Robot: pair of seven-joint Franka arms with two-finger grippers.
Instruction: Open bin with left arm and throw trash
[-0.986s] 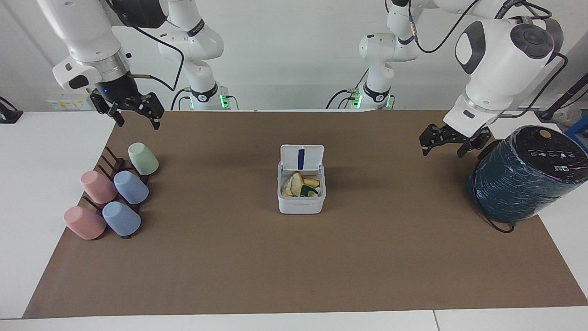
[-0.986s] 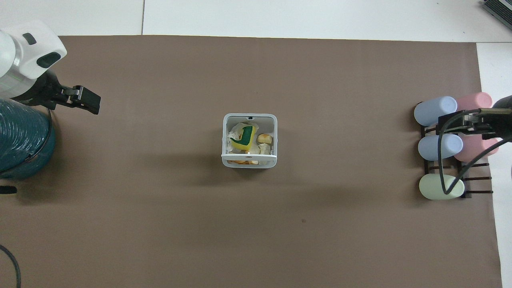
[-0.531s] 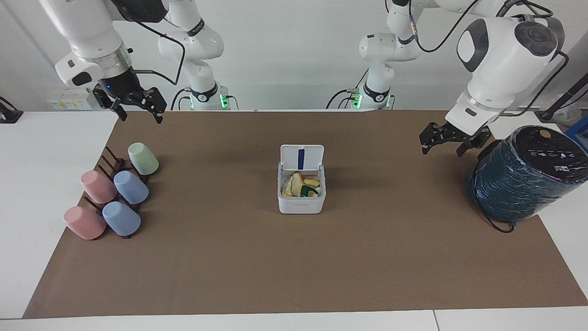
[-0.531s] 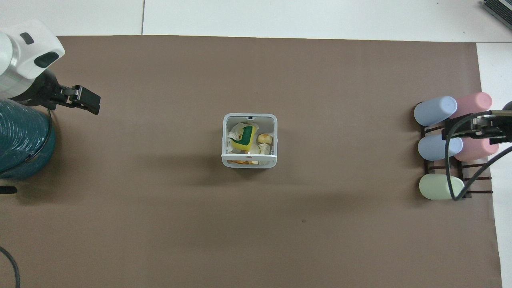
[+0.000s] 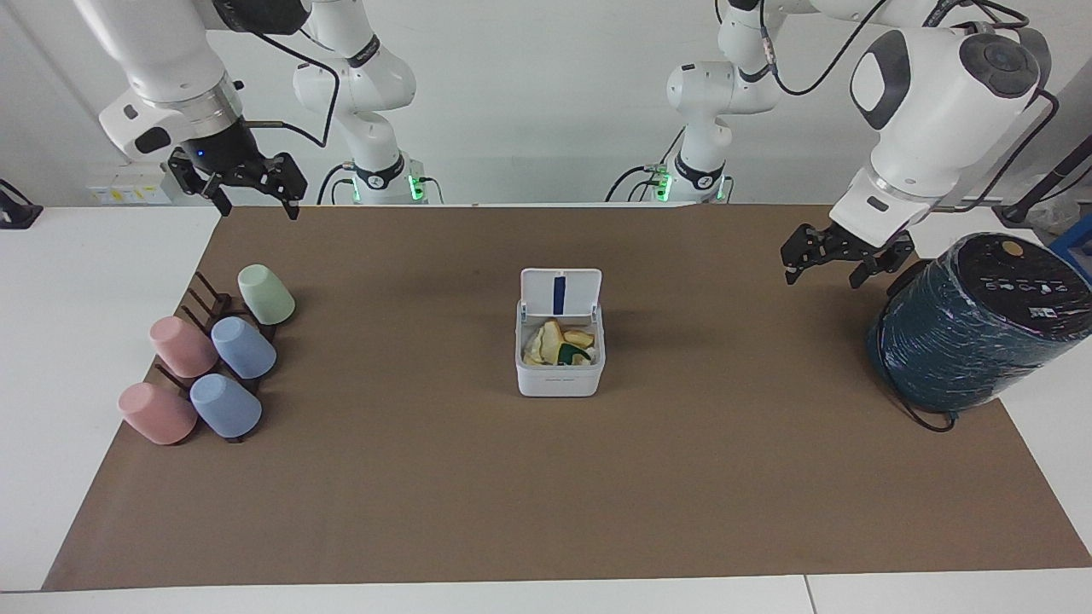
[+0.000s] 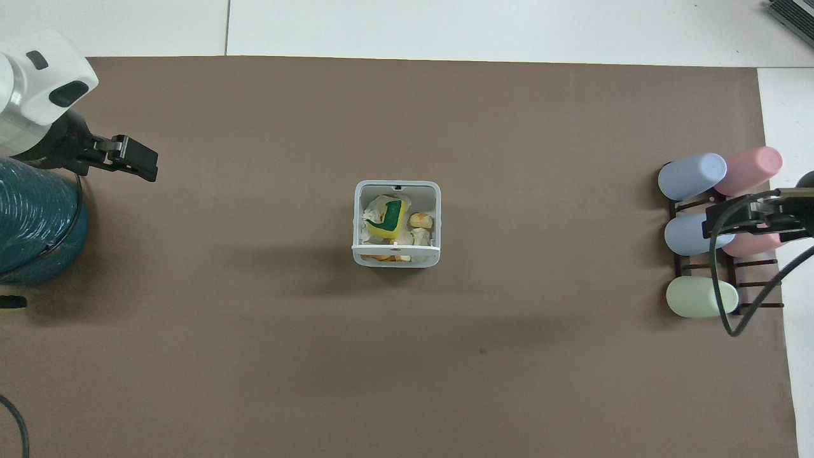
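At mid-mat the bin [image 5: 559, 354] stands lid-up, trash [image 5: 559, 344] inside. Left gripper [image 5: 832, 260] hangs spread by the teal roll [image 5: 972, 324] at its end; right gripper [image 5: 243, 183] hangs spread over its mat corner above the cups [image 5: 213, 358]. Likely risk — a careless swing clipping roll or cups. Bare mat surrounds the bin.
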